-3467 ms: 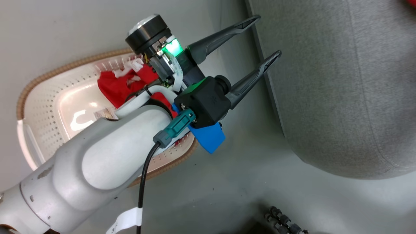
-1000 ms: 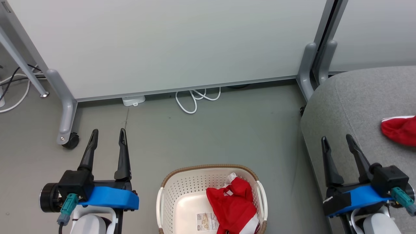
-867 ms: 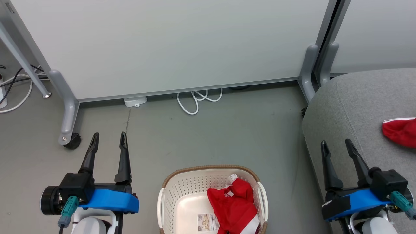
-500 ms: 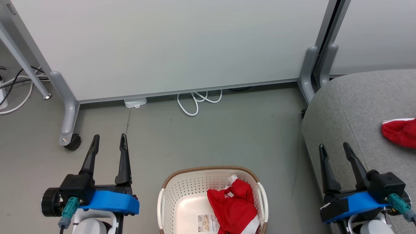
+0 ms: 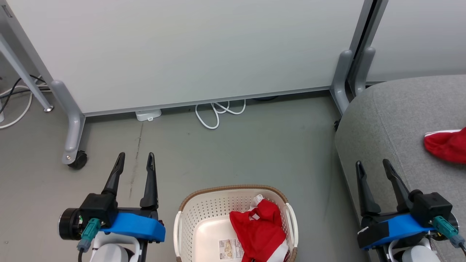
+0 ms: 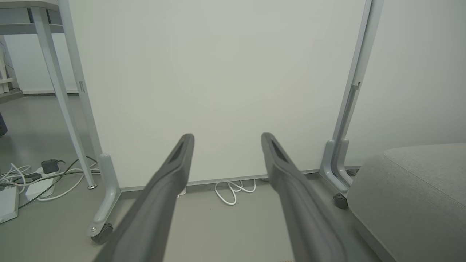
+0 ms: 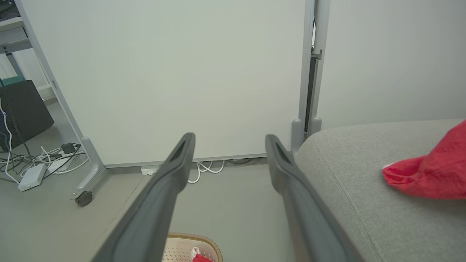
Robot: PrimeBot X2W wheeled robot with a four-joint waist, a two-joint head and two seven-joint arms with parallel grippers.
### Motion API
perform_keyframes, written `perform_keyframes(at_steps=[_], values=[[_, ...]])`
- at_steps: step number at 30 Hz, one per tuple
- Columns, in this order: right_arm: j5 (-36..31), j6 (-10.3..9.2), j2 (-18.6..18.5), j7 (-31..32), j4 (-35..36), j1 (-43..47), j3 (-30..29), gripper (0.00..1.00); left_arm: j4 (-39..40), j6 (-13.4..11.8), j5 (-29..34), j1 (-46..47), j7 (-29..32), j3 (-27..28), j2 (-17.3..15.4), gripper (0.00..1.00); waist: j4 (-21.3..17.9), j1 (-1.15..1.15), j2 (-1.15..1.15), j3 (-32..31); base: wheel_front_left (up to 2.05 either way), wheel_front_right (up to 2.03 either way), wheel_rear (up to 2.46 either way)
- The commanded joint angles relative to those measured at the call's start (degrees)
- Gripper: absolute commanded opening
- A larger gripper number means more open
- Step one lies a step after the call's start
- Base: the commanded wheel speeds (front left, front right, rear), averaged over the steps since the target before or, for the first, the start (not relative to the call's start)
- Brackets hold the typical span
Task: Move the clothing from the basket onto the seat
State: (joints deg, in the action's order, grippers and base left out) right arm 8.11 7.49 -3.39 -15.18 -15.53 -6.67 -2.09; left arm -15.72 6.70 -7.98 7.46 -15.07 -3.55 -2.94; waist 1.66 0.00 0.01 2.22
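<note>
The cream basket (image 5: 189, 218) with its brown rim sits on the floor at the bottom middle, and one red garment (image 5: 260, 233) with white trim lies bunched in its right half. A second red garment (image 5: 446, 145) rests on the grey seat (image 5: 400, 116) at the right edge, and it shows as a red garment (image 7: 429, 174) on the seat (image 7: 349, 163) in the right wrist view. My left gripper (image 5: 134, 159) hangs open left of the basket, empty. My right gripper (image 5: 371, 165) is open and empty over the seat's near edge. In the wrist views the left gripper (image 6: 227, 135) and right gripper (image 7: 230, 137) face the partition.
A white partition panel (image 5: 182, 51) on grey feet with a caster (image 5: 77, 160) stands behind the basket. White cables (image 5: 214, 112) coil on the floor under it, and more cables (image 5: 14, 102) lie at far left. Grey floor (image 5: 255, 153) stretches between basket and partition.
Since 3.5 s ago the view has swung from a close look at the basket to the wider room. Over the last second my left gripper shifted right, toward the basket; the right gripper stayed almost still.
</note>
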Motion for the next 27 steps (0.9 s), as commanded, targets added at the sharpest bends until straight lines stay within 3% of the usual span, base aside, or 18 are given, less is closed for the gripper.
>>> perform_keyframes(at_steps=[1, 14, 27], values=[[-0.38, 0.01, 0.10, 0.05, 0.13, -0.44, -0.06, 1.00, -0.21, 0.32, -0.13, 1.18, -0.15, -0.38, 0.07, 1.00, -0.33, 0.00, -0.01, 0.29, 0.00, 0.00, 0.00], [-0.20, 0.01, 0.31, 0.05, 1.99, -4.84, -0.40, 1.00, -10.17, 0.73, -3.45, 12.52, -0.15, -11.12, -0.07, 1.00, -5.78, 0.00, -0.01, 8.48, 0.00, 0.00, 0.00], [0.18, 0.01, 0.53, 0.04, 4.55, -12.40, -0.34, 1.00, -25.68, 0.75, -9.20, 27.61, -0.15, -24.76, -4.66, 1.00, -11.96, 0.00, -0.01, 21.22, 0.00, 0.00, 0.00]])
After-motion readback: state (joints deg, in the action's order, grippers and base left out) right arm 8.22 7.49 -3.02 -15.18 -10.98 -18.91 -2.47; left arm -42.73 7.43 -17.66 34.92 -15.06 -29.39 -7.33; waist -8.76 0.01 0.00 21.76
